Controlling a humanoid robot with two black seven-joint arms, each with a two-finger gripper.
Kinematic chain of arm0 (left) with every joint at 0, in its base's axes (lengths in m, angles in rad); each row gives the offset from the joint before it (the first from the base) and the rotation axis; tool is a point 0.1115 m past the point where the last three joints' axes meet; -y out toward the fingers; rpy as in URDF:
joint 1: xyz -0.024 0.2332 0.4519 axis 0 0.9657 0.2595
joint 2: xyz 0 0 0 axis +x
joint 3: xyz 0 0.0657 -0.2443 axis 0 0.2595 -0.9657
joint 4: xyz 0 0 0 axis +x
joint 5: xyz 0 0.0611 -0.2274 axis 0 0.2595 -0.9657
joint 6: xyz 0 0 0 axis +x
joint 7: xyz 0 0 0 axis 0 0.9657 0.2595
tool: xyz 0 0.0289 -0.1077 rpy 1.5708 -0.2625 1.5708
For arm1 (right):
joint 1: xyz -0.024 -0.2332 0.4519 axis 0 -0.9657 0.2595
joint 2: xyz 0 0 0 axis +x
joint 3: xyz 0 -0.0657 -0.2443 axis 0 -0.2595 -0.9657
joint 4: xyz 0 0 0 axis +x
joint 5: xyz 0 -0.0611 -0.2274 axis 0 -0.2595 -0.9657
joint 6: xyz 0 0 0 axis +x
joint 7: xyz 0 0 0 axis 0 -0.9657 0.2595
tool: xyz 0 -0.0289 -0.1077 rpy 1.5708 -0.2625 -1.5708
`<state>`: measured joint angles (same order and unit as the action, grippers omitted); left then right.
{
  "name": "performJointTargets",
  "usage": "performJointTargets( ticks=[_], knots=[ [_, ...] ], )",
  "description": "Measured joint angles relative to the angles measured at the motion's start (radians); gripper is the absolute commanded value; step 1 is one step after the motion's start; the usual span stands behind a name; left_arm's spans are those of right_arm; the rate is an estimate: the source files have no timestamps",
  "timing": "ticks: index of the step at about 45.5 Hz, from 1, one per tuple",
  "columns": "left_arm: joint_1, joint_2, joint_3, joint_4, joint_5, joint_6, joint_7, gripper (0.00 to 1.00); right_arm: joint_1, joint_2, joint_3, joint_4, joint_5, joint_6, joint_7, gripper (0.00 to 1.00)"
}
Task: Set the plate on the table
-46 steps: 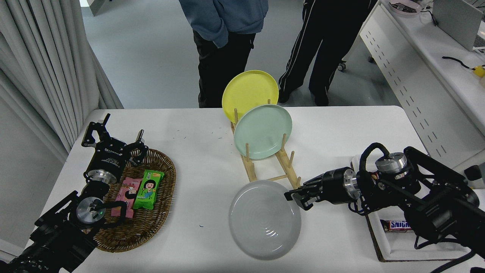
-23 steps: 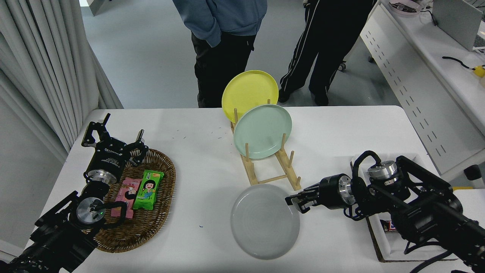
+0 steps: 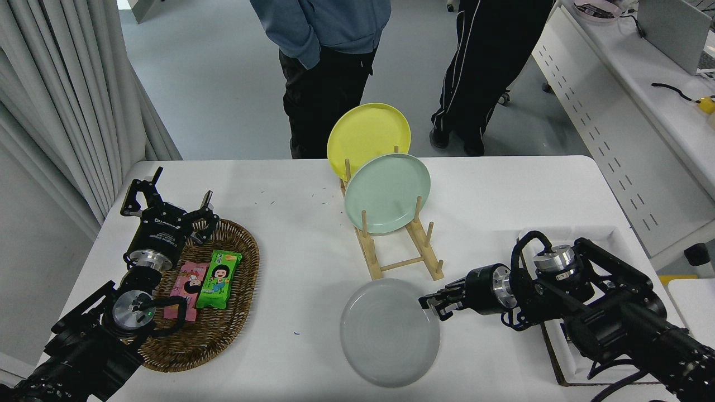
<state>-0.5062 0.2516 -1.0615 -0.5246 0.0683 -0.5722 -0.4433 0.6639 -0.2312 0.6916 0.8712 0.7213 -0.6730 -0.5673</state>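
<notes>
A: Since a second ago the round, plain light-grey plate (image 3: 389, 332) has tipped from a clear slant to lying nearly flat, and the right gripper (image 3: 429, 304) has sunk lower and pulled a little toward the robot.

B: Where is the plate now?

A: On the large white table (image 3: 301, 223), toward the near edge, just in front of the empty near slots of the wooden peg rack (image 3: 397, 245). I cannot tell whether its right edge is fully down or a hair off the surface.

B: And the jaws?

A: Pinching the plate's right rim, one finger above and one below, as far as the view shows.

B: So which step is this?

A: By my judgement, the very end of the set-down. The next move calls for spreading the jaws and drawing the gripper out sideways to the right, low and level, so the lower finger does not lift or drag the rim.

B: Count things for me.

A: Three plates: the grey one, a mint-green plate (image 3: 387, 193) and a yellow plate (image 3: 368, 134) standing in the rack. One oval wicker basket (image 3: 234, 318) with two snack packets, pink (image 3: 188, 282) and green (image 3: 218, 279). Two people stand at the far side. The left gripper (image 3: 167, 215) is parked at the basket's far rim, fingers spread.
</notes>
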Motion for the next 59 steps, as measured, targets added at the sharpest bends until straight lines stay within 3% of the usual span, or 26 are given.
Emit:
performJointTargets(
  ticks=[23, 25, 28, 30, 38, 50, 59],
  knots=[
    [0.0, 0.0, 0.0, 0.0, 0.0, 0.0, 0.0, 1.0, -0.004, 0.016, 0.001, -0.016, -0.023, 0.003, -0.002, 0.01],
    [0.0, 0.0, 0.0, 0.0, 0.0, 0.0, 0.0, 1.0, -0.004, 0.018, 0.002, -0.019, -0.024, 0.004, -0.002, 0.09],
    [0.0, 0.0, 0.0, 0.0, 0.0, 0.0, 0.0, 1.0, -0.004, 0.019, 0.002, -0.021, -0.025, 0.004, -0.002, 0.4],
    [0.0, 0.0, 0.0, 0.0, 0.0, 0.0, 0.0, 1.0, -0.004, 0.02, 0.002, -0.023, -0.027, 0.007, -0.002, 0.56],
    [0.0, 0.0, 0.0, 0.0, 0.0, 0.0, 0.0, 1.0, -0.003, 0.026, 0.003, -0.028, -0.032, 0.019, -0.001, 0.99],
    [0.0, 0.0, 0.0, 0.0, 0.0, 0.0, 0.0, 1.0, 0.003, 0.031, 0.0, -0.013, -0.032, 0.029, 0.0, 1.0],
    [0.0, 0.0, 0.0, 0.0, 0.0, 0.0, 0.0, 1.0, 0.011, 0.005, -0.025, 0.104, 0.01, 0.031, -0.013, 1.0]
  ],
)
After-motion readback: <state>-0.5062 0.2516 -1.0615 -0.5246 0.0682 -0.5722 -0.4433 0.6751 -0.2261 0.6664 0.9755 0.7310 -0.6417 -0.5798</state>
